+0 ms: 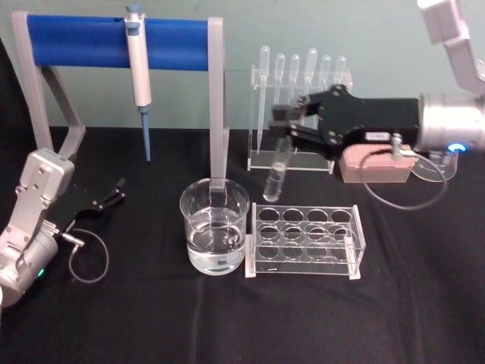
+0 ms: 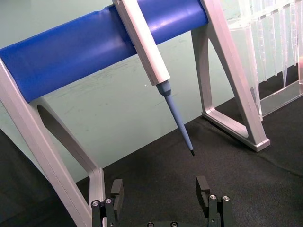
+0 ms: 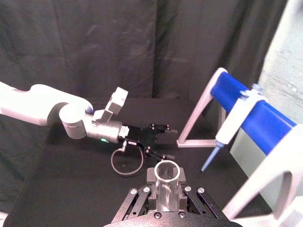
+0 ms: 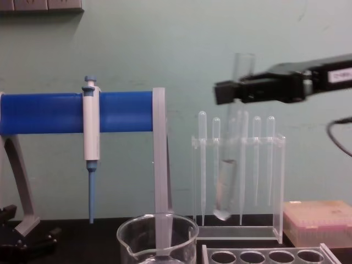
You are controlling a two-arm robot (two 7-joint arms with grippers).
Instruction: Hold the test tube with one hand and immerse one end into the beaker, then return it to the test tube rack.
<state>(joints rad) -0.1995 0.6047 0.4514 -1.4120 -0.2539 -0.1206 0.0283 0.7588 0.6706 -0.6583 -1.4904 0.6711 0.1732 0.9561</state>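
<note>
Test tube [image 1: 276, 176], the only one, held in the air by the right gripper [image 1: 284, 121], just behind one rack [image 1: 356, 243].
Its jaws clamp the tube's upper part. One part-filled beaker [image 1: 186, 205] stands left of the rack, and six pipettes [image 1: 311, 64] stand behind. The left gripper [image 1: 114, 191] sits far left, fingers apart.

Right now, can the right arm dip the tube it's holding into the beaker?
Probably yes. The right gripper holds the test tube nearly upright in the air, its round end hanging free. The beaker stands open-topped just to its left, and nothing seems to sit between them.
</note>
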